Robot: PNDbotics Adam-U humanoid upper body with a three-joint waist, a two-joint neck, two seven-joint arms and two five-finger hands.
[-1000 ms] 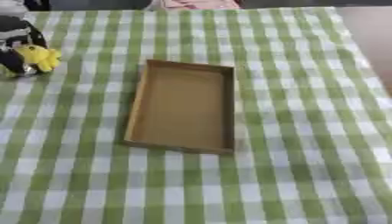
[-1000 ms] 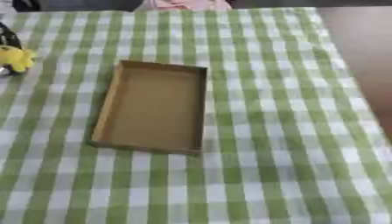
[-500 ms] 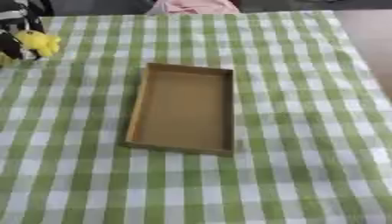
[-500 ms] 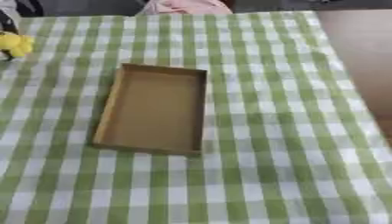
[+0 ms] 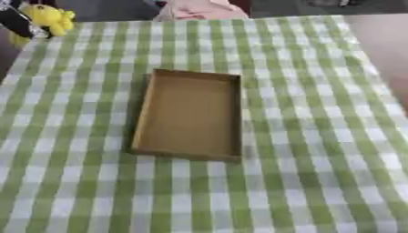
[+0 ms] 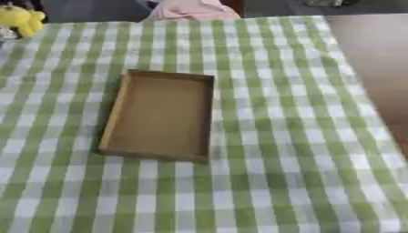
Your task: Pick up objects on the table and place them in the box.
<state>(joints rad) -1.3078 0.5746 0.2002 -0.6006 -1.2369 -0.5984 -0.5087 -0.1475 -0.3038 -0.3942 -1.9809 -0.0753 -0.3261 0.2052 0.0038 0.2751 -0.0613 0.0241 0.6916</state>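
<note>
Since the earlier frame the left hand (image 5: 17,23) with the yellow toy (image 5: 49,17) has risen toward the far left corner; some of this may be camera tilt. Its fingers look closed around the toy. To the right, mid-table, lies the empty box (image 5: 190,114) on the checked cloth (image 5: 318,136). I judge the carry should finish over the box's middle before release. No right hand is visible.
</note>
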